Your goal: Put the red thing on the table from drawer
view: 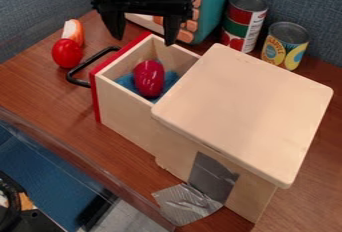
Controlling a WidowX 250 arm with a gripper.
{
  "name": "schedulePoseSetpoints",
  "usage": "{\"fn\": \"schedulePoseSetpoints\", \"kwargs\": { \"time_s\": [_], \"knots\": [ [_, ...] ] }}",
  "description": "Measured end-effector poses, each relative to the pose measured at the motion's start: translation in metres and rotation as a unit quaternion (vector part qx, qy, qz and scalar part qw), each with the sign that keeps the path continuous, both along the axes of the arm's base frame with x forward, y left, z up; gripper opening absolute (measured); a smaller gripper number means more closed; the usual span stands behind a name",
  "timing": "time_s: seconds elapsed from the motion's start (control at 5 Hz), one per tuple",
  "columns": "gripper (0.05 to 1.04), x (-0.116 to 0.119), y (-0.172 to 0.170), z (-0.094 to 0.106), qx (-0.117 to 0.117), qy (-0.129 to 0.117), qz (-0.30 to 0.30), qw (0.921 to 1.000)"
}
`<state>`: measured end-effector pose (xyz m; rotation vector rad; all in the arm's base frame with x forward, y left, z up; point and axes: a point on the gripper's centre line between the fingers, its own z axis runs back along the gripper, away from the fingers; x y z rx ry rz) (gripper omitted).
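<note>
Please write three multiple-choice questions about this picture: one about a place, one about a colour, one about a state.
1. Where is the oval red thing?
A) On the box lid
B) Inside the drawer
C) Beside the cans

2. Which colour is the drawer's handle?
A) Black
B) Yellow
C) White

3. How is the gripper?
A) Closed on the handle
B) Closed on a can
C) Open

1: B, it lies on blue material between the drawer's wooden walls.
2: A, the curved bar on the red front is black.
3: C, its two fingers hang wide apart.
</note>
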<state>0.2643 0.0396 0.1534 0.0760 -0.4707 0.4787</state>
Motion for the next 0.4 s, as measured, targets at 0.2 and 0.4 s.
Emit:
{"fn": "schedulePoseSetpoints", "kwargs": {
  "time_s": [0.2,0.4],
  "knots": [
    [0.999,-0.0024,0.0,-0.0061,-0.001,0.009,0.003,1.0],
    [0.999,-0.0013,0.0027,-0.0108,0.0,-0.004,0.021,0.9998]
  ]
}}
